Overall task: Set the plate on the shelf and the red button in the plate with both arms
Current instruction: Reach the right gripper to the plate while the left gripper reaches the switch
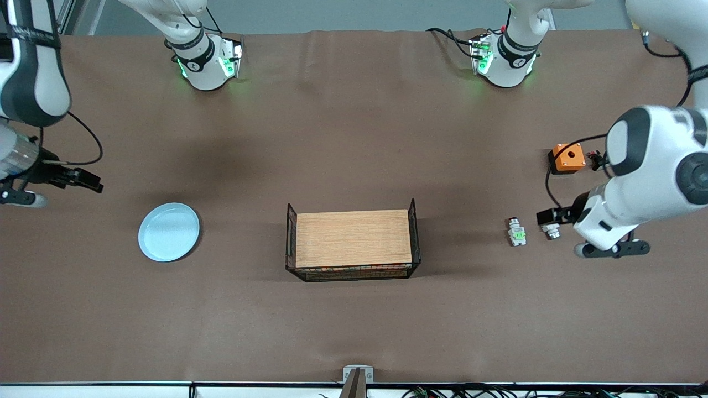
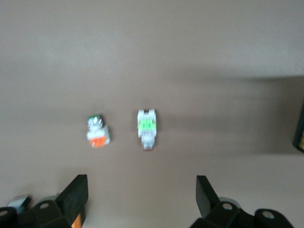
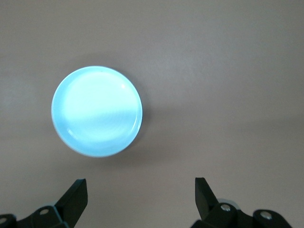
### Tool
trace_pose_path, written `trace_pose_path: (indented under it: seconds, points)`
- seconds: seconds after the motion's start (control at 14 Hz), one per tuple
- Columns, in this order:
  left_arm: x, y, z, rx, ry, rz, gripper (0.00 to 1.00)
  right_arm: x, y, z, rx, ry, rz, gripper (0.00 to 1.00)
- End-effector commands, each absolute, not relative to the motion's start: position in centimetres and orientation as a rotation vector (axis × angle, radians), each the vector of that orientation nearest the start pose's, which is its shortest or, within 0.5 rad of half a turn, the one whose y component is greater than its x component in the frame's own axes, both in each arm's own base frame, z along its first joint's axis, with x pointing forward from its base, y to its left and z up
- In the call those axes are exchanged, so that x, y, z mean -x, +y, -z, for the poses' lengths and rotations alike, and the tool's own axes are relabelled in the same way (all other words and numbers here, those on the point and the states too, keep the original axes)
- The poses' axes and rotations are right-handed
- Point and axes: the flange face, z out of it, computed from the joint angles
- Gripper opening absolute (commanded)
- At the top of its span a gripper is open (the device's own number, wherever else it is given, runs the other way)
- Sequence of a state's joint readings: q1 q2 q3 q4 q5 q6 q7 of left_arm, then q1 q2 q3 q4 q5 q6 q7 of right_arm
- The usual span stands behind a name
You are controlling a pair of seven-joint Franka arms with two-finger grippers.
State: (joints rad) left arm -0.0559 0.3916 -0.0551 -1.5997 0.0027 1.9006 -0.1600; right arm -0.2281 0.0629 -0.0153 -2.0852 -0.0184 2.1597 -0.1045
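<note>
Brown cloth covers the table (image 1: 354,138). The plate (image 1: 168,231), pale blue and empty, lies in the lower left part of the front view, toward the right arm's end. The red button (image 1: 516,232), a white piece with a green patch, lies at the right of that view, toward the left arm's end. Between them stands a wire basket (image 1: 352,244) with a wooden board as its floor.

The left tool (image 1: 548,220) hangs wide open over a similar white piece with an orange block (image 2: 98,132), just beside the red button (image 2: 147,127). The right tool (image 1: 83,178) is also wide open, at the left edge of the front view, not yet above the plate (image 3: 97,110).

Two risks seem real. The left tool could close on the wrong piece, because the two parts lie so near each other. The plate is shallow, so the fingers (image 3: 75,198) could slip from its low rim.
</note>
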Motion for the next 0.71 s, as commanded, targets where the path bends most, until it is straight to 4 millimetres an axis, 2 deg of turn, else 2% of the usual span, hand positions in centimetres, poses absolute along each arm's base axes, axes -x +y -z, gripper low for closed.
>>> trace_pose_path:
  seconds: [0.0,0.36,0.64]
  points:
    - [-65.1,-7.1,-35.8,3.146,-0.047,-0.073,1.00,-55.0,-13.9,-35.3,3.165,0.179,0.046,1.00]
    - [-62.4,-6.7,-27.7,3.100,0.034,-0.033,1.00,-56.9,-14.2,-28.4,3.171,0.152,0.118,1.00]
    - [-61.9,-6.0,-24.2,3.106,0.022,-0.046,1.00,-57.3,-14.3,-23.4,3.172,0.081,0.130,1.00]
